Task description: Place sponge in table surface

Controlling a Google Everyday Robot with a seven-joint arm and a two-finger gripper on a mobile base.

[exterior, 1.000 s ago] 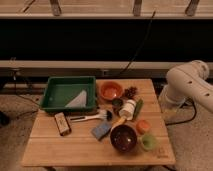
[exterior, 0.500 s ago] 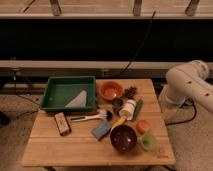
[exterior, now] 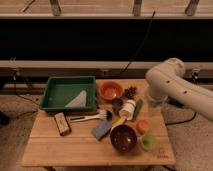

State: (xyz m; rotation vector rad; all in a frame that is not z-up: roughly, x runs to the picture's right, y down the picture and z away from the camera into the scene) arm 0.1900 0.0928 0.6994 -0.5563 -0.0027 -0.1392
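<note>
The sponge [exterior: 101, 130], a small blue-grey block, lies flat on the table surface [exterior: 75, 147] near its middle, just left of the dark bowl [exterior: 123, 138]. The table surface is a light wooden top of pale planks. My white arm [exterior: 172, 85] bends over the table's right edge. The gripper is in view, and the arm's elbow and links show. Nothing touches the sponge.
A green tray [exterior: 52, 95] holding a pale cloth stands at the back left. A black-and-tan brush block [exterior: 62, 123] and a dish brush [exterior: 90, 117] lie left of the sponge. An orange bowl [exterior: 110, 91], a white container [exterior: 127, 109], and small orange [exterior: 143, 126] and green [exterior: 148, 142] cups crowd the right half.
</note>
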